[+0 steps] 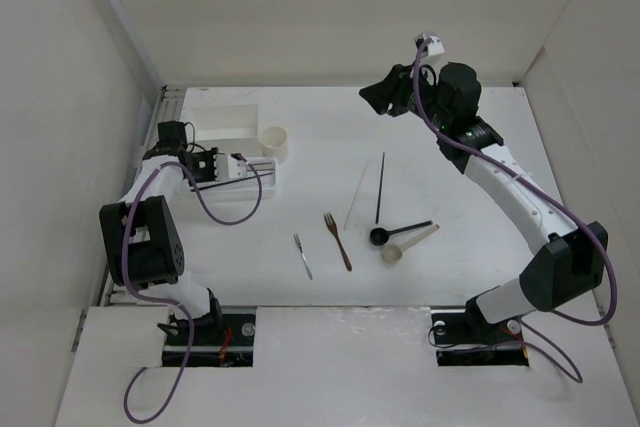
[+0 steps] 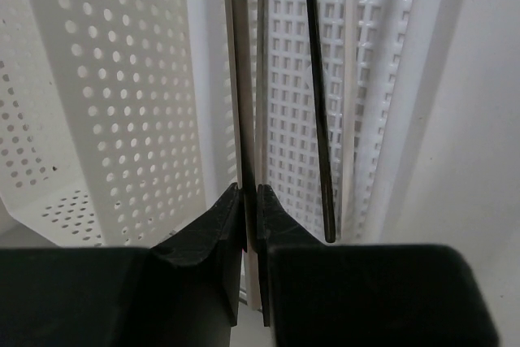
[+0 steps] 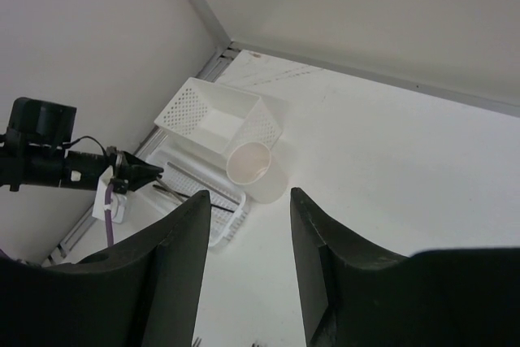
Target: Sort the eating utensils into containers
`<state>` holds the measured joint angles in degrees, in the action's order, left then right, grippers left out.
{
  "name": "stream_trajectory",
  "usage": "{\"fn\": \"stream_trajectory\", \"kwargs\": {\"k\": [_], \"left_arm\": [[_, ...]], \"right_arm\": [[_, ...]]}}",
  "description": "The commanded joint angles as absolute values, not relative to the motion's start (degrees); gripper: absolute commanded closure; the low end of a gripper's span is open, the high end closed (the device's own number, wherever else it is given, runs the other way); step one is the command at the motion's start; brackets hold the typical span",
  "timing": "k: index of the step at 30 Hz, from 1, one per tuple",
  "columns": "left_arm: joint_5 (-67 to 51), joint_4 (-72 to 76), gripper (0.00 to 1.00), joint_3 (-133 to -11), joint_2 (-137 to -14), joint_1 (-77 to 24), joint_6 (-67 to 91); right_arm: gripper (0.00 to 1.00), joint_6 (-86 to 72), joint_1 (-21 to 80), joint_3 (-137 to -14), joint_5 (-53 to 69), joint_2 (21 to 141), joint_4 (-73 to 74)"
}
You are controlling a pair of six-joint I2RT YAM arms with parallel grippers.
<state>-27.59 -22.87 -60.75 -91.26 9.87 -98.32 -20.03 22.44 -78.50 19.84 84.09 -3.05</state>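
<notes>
tray (image 1: 265, 185): in the top view the left part is covered by the left gripper (image 1: 207, 165); what lies inside is too small to count.
held stick (image 2: 248, 79): far end cut by the top edge of the left wrist view; near end hidden between the fingers (image 2: 213, 225).
dark stick (image 2: 317, 95): far end cut by the same edge.
box (image 2: 122, 103): cut by the left and top edges.
dark tips (image 3: 195, 339): tiny, at the bottom edge of the right wrist view; cannot tell what they are.

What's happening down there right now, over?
Left gripper shut on a chopstick at slotted tray. Right gripper open, empty, raised. Brown fork, black spoon unsorted on table. Nothing blocking.
</notes>
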Motion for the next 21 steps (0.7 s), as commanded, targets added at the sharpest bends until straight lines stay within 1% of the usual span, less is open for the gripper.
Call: {"fn": "stream_trajectory", "kwargs": {"k": [1, 15, 16, 18, 21], "left_arm": [[-28.2, -21.6, 1.00, -60.2, -91.8, 10.0, -101.6], [-27.7, -21.3, 1.00, -58.4, -93.3, 10.0, -103.2], [-27.7, -21.3, 0.99, -58.4, -93.9, 10.0, -103.2], [-27.7, -20.6, 0.91, -58.4, -93.9, 10.0, -102.5], [-27.7, -20.0, 0.85, -59.0, -94.4, 10.0, -99.7]], "right_arm": [[0.51, -19.0, 22.1, -79.5, 18.9, 83.8, -4.3], [0.51, -18.5, 22.1, -79.0, 17.3, 83.2, -2.1], [0.51, -18.5, 22.1, -79.0, 17.3, 83.2, -2.1], [0.51, -18.5, 22.1, -79.0, 17.3, 83.2, -2.1], [0.51, -18.5, 22.1, -79.5, 17.3, 83.2, -1.6]]}}
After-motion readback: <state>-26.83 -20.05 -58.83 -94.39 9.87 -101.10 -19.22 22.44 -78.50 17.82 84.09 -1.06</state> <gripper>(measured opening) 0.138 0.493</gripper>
